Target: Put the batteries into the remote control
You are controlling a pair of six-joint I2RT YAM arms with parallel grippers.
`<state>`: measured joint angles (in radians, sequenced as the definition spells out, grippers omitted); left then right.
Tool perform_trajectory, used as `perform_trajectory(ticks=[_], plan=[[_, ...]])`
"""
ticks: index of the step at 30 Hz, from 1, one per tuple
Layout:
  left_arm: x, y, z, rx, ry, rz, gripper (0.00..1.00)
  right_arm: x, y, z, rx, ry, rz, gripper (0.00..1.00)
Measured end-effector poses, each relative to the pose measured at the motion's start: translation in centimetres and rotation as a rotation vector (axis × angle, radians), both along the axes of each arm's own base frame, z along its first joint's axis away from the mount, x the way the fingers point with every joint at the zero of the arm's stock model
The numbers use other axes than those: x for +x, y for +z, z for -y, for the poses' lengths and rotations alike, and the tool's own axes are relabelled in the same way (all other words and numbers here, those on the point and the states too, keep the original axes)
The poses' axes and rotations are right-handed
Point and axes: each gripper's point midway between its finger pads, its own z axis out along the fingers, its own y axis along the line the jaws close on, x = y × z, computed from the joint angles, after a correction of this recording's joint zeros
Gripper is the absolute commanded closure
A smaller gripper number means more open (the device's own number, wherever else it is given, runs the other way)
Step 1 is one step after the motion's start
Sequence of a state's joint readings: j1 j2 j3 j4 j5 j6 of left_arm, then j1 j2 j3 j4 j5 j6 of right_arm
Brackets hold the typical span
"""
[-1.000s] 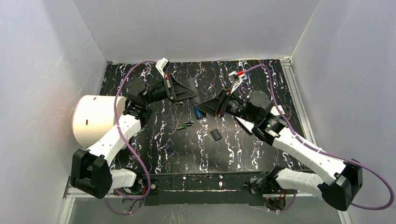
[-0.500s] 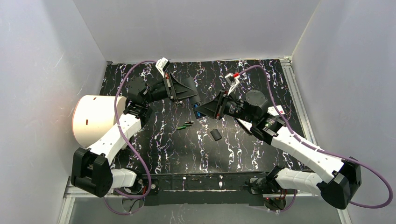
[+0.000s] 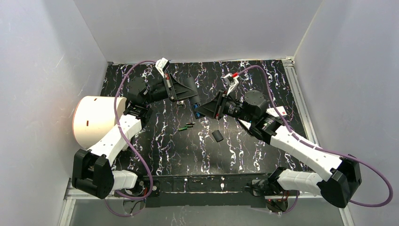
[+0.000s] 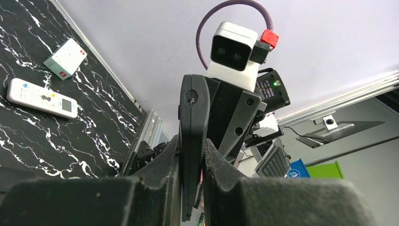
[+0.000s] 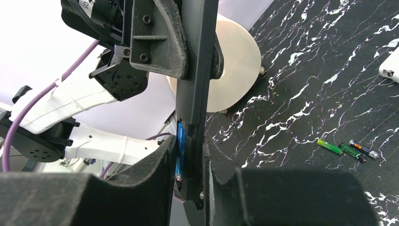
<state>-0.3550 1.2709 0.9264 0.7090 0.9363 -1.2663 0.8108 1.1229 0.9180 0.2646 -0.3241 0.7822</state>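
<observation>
A black remote control point(image 3: 196, 104) hangs in the air over the middle of the table, held at both ends. My left gripper point(image 4: 190, 165) is shut on one end of the remote control point(image 4: 192, 136). My right gripper point(image 5: 190, 160) is shut on the other end of the remote control point(image 5: 195, 94), with a blue battery point(image 5: 180, 143) pressed between one finger and the remote's open side. On the table lie two green batteries point(image 5: 329, 147) and a black one point(image 5: 363, 149), seen from above as a small row of batteries point(image 3: 187, 126).
A small black cover piece point(image 3: 217, 136) lies on the marble table point(image 3: 155, 150) below the grippers. A large white cylinder point(image 3: 96, 120) stands at the left. A white remote point(image 4: 42, 97) and a small white box point(image 4: 66, 57) lie on the right side.
My right gripper has moved a little down, and its jaws have closed in on the remote and the blue battery. The left gripper has kept its grip and barely shifted.
</observation>
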Motion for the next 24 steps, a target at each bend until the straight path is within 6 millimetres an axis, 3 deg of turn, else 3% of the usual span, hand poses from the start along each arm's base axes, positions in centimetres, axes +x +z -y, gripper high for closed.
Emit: perform_trajectory(ticks=[7,14,17,24], plan=[[0.0,-0.2,0.1,0.004,-0.002,-0.014,1.00,0.0,-0.9,-0.4,-0.026,0.017,-0.004,0.51],[0.0,-0.3,0.2,0.006,-0.002,-0.013,1.00,0.0,-1.9,-0.3,-0.061,0.015,-0.023,0.19],[0.3,-0.8,0.2,0.025,0.016,-0.015,1.00,0.0,-2.1,0.0,-0.071,0.002,-0.029,0.10],[1.5,-3.1,-1.2,0.106,0.126,-0.004,1.00,-0.4,0.7,1.6,-0.024,-0.049,0.028,0.11]])
